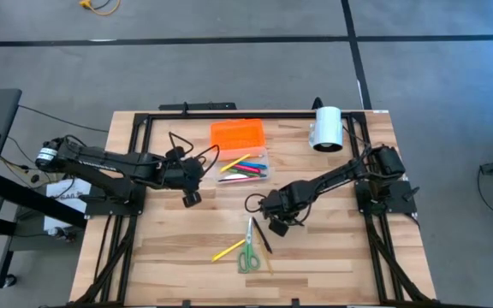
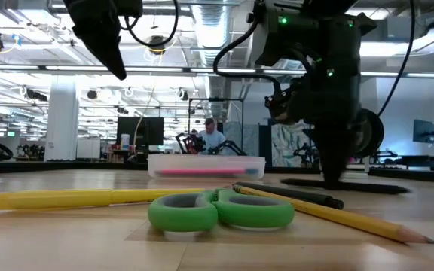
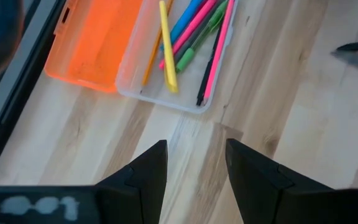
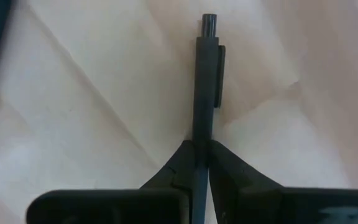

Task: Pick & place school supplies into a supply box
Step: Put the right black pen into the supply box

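The supply box (image 1: 245,167) is a clear case with its orange lid (image 1: 236,134) open, resting flat at the table's middle far side, with several coloured pens (image 3: 191,37) in it. Green scissors (image 2: 221,211), a yellow pencil (image 1: 228,251) and a black pen (image 1: 264,237) lie near the front edge. My right gripper (image 1: 276,227) stands just beyond them, pointing down, shut just above a black pen (image 4: 205,93). I cannot tell whether that is the same pen. My left gripper (image 3: 194,168) hangs open above bare wood, to the near left of the box. My right gripper is shut just above the black pen's shaft (image 4: 204,144), not holding it; its two fingers come from above. The clip end (image 4: 209,37) sticks out past the fingers. The pen lies level, on the table top.
A white cylinder (image 1: 326,128) lies at the far right. A second yellow pencil (image 2: 337,214) lies by the scissors, its tip toward the near edge. A black frame (image 1: 144,120) runs along the table's far and side edges. Bare wood shows at the near left.
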Action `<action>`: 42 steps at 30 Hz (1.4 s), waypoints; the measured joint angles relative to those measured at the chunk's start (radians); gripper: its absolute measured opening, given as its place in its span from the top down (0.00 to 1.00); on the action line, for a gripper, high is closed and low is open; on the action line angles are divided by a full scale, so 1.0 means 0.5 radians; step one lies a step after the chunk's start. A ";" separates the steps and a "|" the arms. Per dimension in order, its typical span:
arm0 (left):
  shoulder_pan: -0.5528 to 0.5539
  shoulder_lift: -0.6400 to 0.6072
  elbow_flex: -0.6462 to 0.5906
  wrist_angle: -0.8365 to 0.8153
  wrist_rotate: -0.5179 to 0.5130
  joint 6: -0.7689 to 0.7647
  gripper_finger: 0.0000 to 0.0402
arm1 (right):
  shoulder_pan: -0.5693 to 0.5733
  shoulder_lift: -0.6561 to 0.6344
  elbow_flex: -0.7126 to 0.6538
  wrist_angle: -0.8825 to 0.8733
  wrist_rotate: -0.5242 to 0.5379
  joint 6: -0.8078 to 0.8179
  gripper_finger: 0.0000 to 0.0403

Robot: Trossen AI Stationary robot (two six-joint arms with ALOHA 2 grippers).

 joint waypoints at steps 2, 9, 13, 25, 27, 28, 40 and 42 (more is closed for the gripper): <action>0.000 0.000 0.000 -0.020 -0.001 -0.005 0.62 | -0.007 -0.017 -0.002 0.004 0.084 -0.003 0.97; 0.000 0.000 0.000 -0.037 -0.007 -0.020 0.62 | -0.021 -0.088 0.001 0.037 0.066 -0.030 0.96; 0.000 0.000 0.000 -0.051 -0.007 -0.032 0.62 | -0.036 -0.187 0.004 0.070 0.117 -0.062 0.97; 0.000 0.000 0.000 -0.083 -0.055 -0.087 0.62 | -0.212 -0.559 0.007 0.220 0.294 -0.415 0.97; 0.000 0.000 0.000 -0.082 -0.056 -0.096 0.62 | -0.293 -0.574 0.007 0.325 0.292 -0.538 0.97; -0.001 0.000 0.000 -0.081 -0.055 -0.100 0.62 | -0.332 -0.575 0.007 0.370 0.289 -0.615 0.97; -0.145 0.000 -0.001 -0.099 -0.159 -0.290 0.62 | -0.700 -0.297 0.105 0.967 0.069 -1.175 0.97; -0.168 0.000 -0.001 -0.099 -0.198 -0.326 0.62 | -0.714 -0.222 0.170 0.976 0.057 -1.278 0.97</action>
